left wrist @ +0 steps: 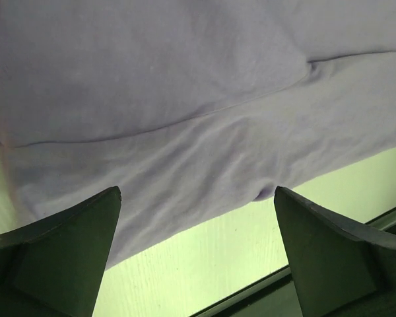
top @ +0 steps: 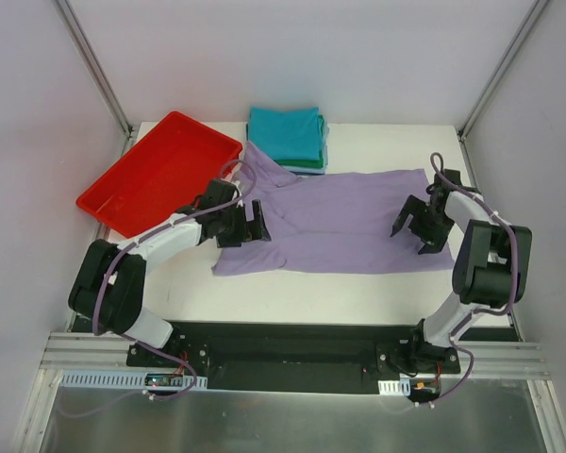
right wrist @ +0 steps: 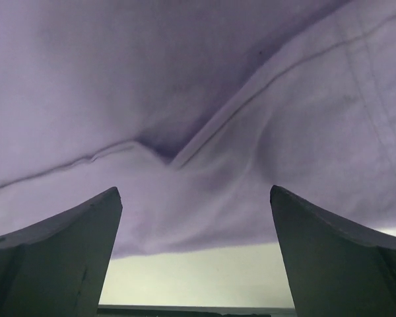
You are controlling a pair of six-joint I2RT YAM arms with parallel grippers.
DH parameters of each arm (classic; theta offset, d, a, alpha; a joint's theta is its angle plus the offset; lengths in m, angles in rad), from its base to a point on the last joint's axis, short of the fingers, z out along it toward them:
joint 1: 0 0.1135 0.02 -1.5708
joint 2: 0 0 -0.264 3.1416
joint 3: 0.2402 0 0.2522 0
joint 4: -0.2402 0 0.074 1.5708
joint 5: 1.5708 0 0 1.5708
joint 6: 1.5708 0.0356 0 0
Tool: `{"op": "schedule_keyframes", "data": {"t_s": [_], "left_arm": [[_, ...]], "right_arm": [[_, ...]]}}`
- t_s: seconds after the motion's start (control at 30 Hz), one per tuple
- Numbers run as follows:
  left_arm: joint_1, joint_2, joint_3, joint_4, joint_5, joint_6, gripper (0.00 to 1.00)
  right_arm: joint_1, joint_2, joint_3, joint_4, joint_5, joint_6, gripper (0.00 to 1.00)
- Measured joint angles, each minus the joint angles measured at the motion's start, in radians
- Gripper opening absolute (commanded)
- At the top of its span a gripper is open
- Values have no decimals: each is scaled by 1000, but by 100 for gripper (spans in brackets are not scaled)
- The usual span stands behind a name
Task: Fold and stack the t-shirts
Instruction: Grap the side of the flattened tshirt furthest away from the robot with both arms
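Observation:
The lavender-purple t-shirt [top: 335,222] lies spread on the white table, a sleeve reaching up toward the stack. A stack of folded shirts [top: 285,137], teal on top, sits at the back. My left gripper [top: 248,225] is open and empty over the shirt's left edge; the left wrist view shows the shirt's fabric [left wrist: 185,119] and its hem between the fingers [left wrist: 66,251]. My right gripper [top: 417,229] is open and empty over the shirt's right edge; the right wrist view shows creased purple fabric [right wrist: 204,132] between the fingers [right wrist: 343,257].
A red plastic tray [top: 160,175] lies at the back left, tilted over the table's corner. White walls and metal frame posts enclose the table [top: 292,293]. The arms' black base plate runs along the near edge.

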Motion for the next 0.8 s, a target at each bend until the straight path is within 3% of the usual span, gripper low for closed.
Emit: {"op": "schedule_keyframes", "data": {"t_s": [0.13,0.3,0.6,0.8], "left_arm": [[-6,37,-56,31,36,-48,99],[-5,14,-149,92,42,-91,99],[-6,-185,-363,161,68,-157,99],[-26,-419,-466,2,64,-212,99]], "right_arm": [[-1,86,0,22,0,6,96],[-41,72,-21,44,-15,29,96],[-176,-116,-228,105,-60,77,96],[-204,-259,-360,98,-75,91,96]]}}
